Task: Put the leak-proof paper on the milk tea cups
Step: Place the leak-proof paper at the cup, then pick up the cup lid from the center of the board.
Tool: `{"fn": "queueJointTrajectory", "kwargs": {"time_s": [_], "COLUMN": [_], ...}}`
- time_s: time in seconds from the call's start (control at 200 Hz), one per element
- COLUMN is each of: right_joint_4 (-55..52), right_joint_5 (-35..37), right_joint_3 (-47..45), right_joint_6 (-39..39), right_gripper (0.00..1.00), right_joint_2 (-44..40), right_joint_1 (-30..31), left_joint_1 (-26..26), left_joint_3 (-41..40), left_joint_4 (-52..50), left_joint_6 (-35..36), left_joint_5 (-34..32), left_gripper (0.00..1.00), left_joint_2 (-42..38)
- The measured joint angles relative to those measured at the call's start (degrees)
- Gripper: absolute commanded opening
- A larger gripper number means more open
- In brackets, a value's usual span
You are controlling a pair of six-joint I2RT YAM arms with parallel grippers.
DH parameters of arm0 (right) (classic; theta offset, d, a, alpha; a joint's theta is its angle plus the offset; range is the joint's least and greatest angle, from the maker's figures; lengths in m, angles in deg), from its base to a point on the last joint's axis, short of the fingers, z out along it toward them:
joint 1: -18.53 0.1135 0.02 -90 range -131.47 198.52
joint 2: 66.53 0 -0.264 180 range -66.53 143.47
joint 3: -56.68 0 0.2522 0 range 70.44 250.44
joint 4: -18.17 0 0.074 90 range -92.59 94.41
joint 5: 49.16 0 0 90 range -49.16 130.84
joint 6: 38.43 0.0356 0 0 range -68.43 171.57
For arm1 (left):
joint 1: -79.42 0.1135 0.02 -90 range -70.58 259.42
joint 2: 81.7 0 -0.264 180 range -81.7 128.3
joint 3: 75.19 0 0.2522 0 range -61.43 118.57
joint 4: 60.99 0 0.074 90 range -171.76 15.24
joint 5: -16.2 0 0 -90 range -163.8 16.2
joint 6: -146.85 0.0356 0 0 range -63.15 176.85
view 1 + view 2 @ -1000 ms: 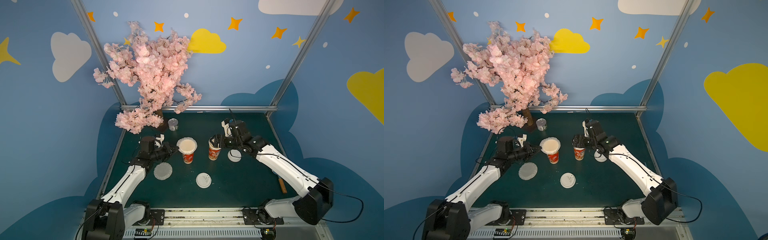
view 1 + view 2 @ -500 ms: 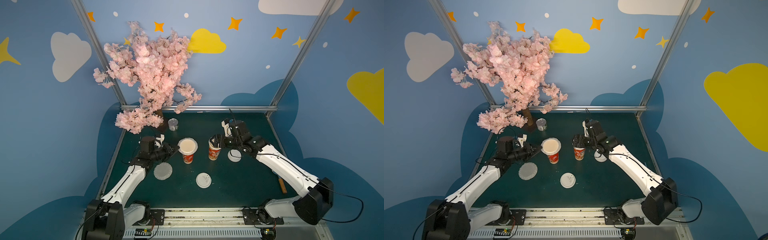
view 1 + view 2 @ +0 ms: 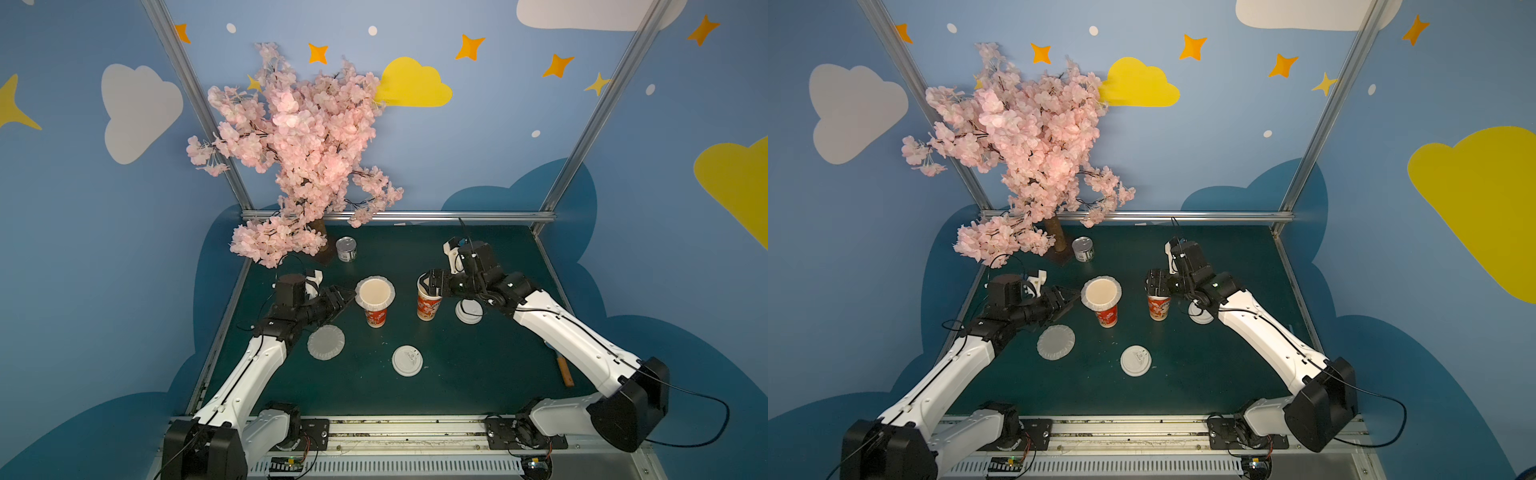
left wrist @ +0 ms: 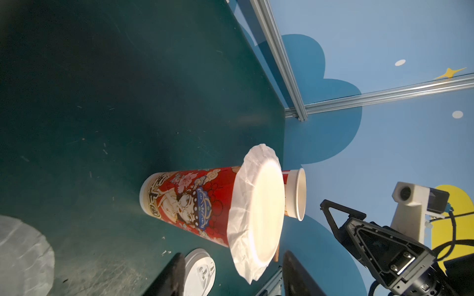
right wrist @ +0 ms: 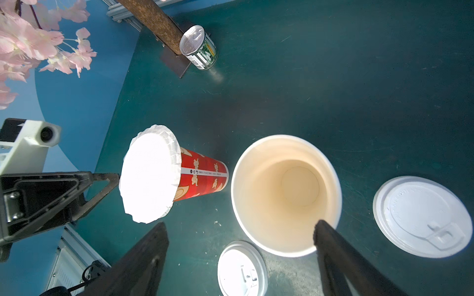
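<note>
Finishing the first cover, with one leak-proof paper (image 3: 375, 292) lying over the mid-table milk tea cup (image 3: 376, 319) and the left gripper (image 3: 345, 299) just beside it, jaws spread and empty. Hovering at the bare cup (image 3: 428, 308) with the right gripper (image 3: 428, 283) spread wide, gripping nothing. Next, probably pinching the thin rim of the second sheet (image 3: 326, 342) near the table's (image 3: 457, 374) left edge.

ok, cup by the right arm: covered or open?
Open. The right wrist view sees into the cup to its bare cream bottom; no paper on the rim. The spare sheet lies on the table.
</note>
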Motion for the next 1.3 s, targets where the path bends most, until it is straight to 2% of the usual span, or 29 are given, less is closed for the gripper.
{"fn": "queueJointTrajectory", "kwargs": {"time_s": [0.05,0.11,0.16,0.3,0.471,0.631,0.766,0.941,1.131,1.242,1.302], "right_joint_4": [-0.28,-0.72,-1.25,-3.06,-4.57,-4.87,-4.98,-5.05,-5.46,-5.99,-6.60], "right_joint_5": [0.44,1.07,1.86,4.68,8.11,9.70,9.60,9.40,9.27,8.96,8.79], "right_joint_3": [-0.04,-0.20,-0.37,-1.14,-5.27,-11.30,-14.51,-15.10,-15.13,-15.32,-15.47], "right_joint_6": [-0.09,-0.42,-0.83,-1.49,-1.29,-1.27,-1.25,-1.25,-1.27,-1.33,-1.40], "right_gripper": [0.91,0.93,0.94,0.95,0.94,0.95,0.94,0.94,0.94,0.94,0.94], "right_joint_2": [-0.52,-1.25,-1.84,-2.97,-4.61,-6.95,-8.81,-10.71,-13.53,-15.63,-16.72], "right_joint_1": [0.00,0.00,-0.13,-1.81,-7.65,-11.13,-11.17,-11.37,-11.39,-11.39,-11.39], "left_joint_1": [0.42,0.72,0.81,0.81,0.52,-3.34,-11.10,-25.94,-41.44,-49.81,-53.46], "left_joint_3": [1.20,2.67,3.82,6.47,9.42,12.61,12.72,10.88,8.00,7.82,7.80], "left_joint_4": [-2.25,-4.63,-6.29,-10.16,-13.05,-15.54,-17.25,-18.25,-18.53,-17.77,-17.09], "left_joint_6": [1.25,2.47,3.06,5.22,6.91,9.81,11.76,12.72,10.56,8.94,8.17], "left_joint_5": [-1.05,-2.23,-3.32,-4.76,-5.01,-7.21,-12.63,-23.96,-37.75,-44.85,-48.00], "left_gripper": [0.79,0.94,0.98,1.00,1.00,0.99,0.97,0.93,0.92,1.00,1.00], "left_joint_2": [-0.52,-1.14,-1.55,-2.05,-1.97,-1.86,-2.38,-4.37,-3.87,-0.46,2.36]}}
